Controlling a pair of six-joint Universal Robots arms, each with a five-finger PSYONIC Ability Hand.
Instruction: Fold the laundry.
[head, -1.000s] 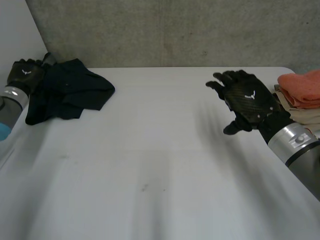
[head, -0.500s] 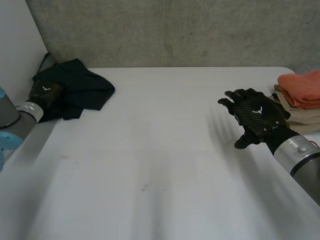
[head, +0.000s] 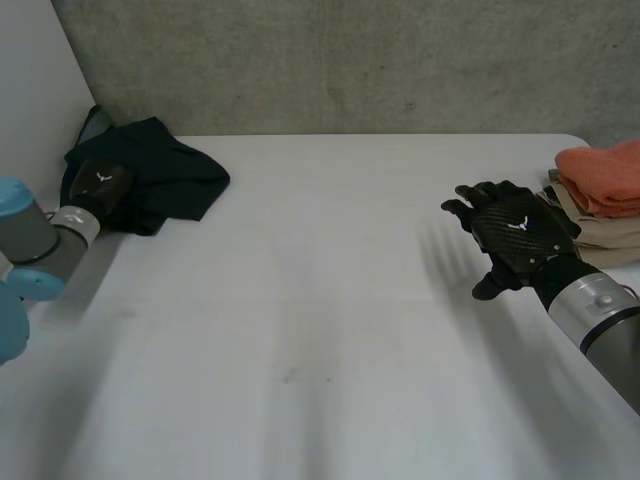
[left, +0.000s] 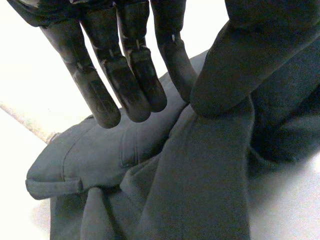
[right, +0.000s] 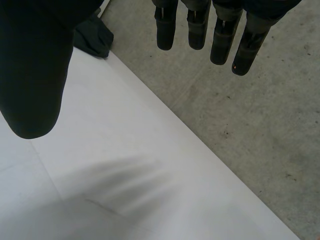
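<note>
Concrete wall (head: 350, 60) at the back, big white table (head: 320, 330) in front of it, mostly bare, so we've got loads of room to spread something out. Biggest thing on it is the dark garment (head: 165, 165), crumpled in a heap at the far left corner, next to the white side panel (head: 30, 80). That's the piece we reckon needs folding next. Over at the far right edge sits a neat stack: an orange cloth (head: 605, 172) folded on top of a beige one (head: 600, 232). Our guess is that's the done pile, parked out of the way so the middle is free.

Left hand (head: 100, 185) is down at the near-left edge of the dark garment, palm over the cloth. From the left wrist view the fingers (left: 127, 80) are straight and side by side just above a seamed fold. The thumb's tip meets the index fingertip at a fold of the cloth. The two are closing on the cloth as far as we can see, so it looks like a grab, not just a reach. Makes sense: it needs an edge or corner before it can drag the heap toward the centre.

Right hand (head: 512, 232) hovers over bare table just beside the stack, well apart from the garment. Its fingers (right: 197, 25) are straight and slightly spread, thumb (right: 32, 75) wide, holding nothing. We'd say it's placed there to take the other side once the cloth comes over.
</note>
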